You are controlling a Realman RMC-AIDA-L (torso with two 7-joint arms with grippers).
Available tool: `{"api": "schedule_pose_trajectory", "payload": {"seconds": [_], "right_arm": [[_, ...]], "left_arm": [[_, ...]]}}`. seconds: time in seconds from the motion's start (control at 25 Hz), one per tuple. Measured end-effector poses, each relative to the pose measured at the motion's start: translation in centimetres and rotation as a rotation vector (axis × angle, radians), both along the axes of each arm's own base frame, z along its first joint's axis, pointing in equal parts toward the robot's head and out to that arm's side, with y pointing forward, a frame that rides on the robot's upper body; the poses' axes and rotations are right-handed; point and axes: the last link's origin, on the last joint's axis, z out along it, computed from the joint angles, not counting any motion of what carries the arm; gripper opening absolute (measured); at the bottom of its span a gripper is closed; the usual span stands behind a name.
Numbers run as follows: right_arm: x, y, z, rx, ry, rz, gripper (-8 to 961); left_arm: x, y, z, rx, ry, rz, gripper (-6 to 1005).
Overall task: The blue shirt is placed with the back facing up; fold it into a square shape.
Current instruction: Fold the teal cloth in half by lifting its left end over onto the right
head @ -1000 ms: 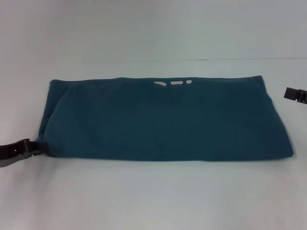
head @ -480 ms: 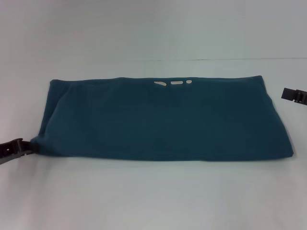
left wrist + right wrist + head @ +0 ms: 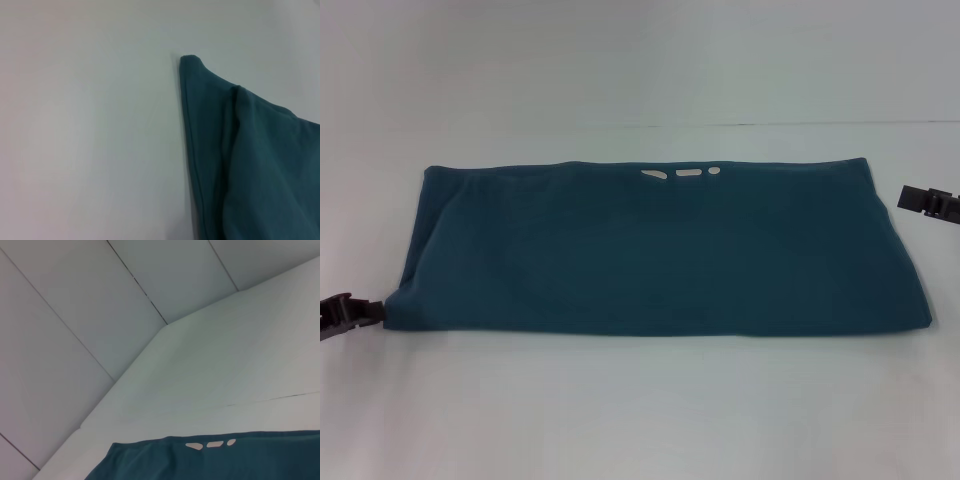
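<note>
Both grippers have shifted — left gripper [image 3: 348,313] pinching the blue shirt's corner at 8 o'clock, right gripper [image 3: 926,201] inward at 3 o'clock — finger gaps unreadable, only the left holding cloth.

The dark teal-blue soft knit shirt [image 3: 655,245] lies flat across the middle of the frame, folded into a wide band, with 3 small pale marks at its upper edge.
</note>
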Motion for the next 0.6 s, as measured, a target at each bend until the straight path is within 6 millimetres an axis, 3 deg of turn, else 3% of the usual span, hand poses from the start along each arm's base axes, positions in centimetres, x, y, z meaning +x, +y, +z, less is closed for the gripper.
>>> {"api": "schedule_pose_trajectory", "payload": {"seconds": [0.4, 0.6], "right_arm": [[0.03, -0.01, -0.01, 0.001, -0.002, 0.000, 900], [0.09, -0.07, 0.00, 0.001, -0.002, -0.001, 899]], "left_arm": [[0.26, -0.46, 0.21, -0.015, -0.032, -0.005, 69], [0.12, -0.59, 0.22, -0.005, -0.045, 0.005, 290]]}}
